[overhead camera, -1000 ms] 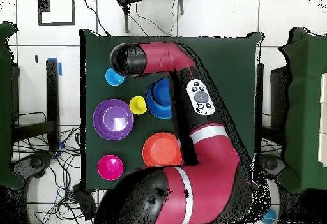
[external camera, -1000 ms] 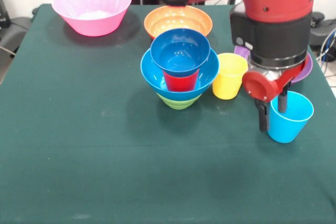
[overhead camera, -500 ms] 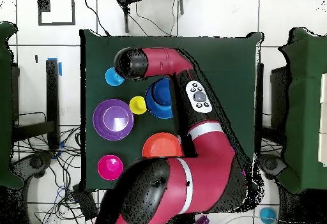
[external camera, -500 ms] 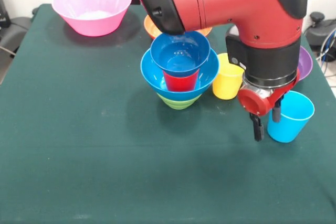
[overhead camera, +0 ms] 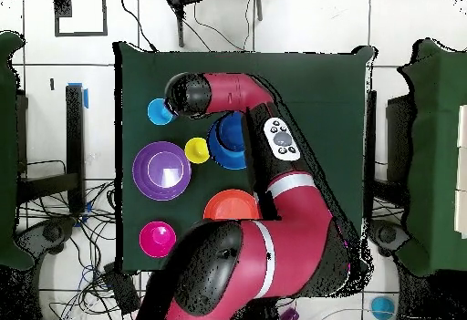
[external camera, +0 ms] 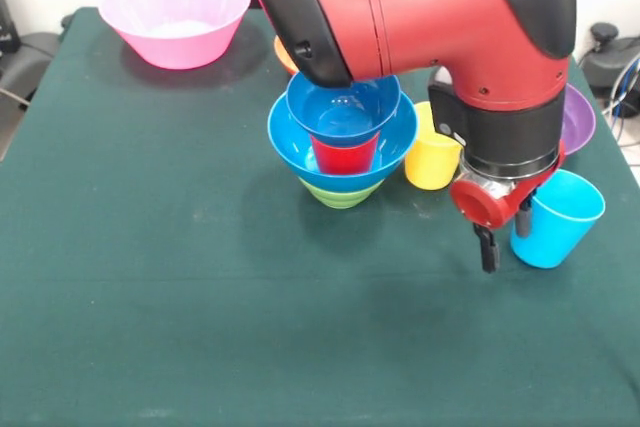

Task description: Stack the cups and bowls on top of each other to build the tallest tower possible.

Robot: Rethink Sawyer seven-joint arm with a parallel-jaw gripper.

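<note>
Desk (external camera: 150, 277) covered in dark green cloth carries everything, and the red and black arm (external camera: 440, 27) reaches down over its right side in the front view. Largest among the dishes are the pink bowl (external camera: 176, 15) at the far left corner, the purple bowl (external camera: 578, 117) mostly hidden behind the arm, and the orange bowl (external camera: 283, 51), of which only an edge shows. Near the middle stands the tower (external camera: 342, 142): a green bowl (external camera: 340, 193) at the bottom, a large blue bowl (external camera: 300, 152) on it, a red cup (external camera: 345, 155) inside that, and a small blue bowl (external camera: 343, 107) on top. Just right of it sits the yellow cup (external camera: 432, 159). Beside the arm's wrist, the sky-blue cup (external camera: 555, 222) is tilted, its rim leaning right, with the fingers (external camera: 488, 247) of the gripper (external camera: 505, 232) open beside it. A small bright pink bowl (overhead camera: 157, 238) shows in the overhead view.
</note>
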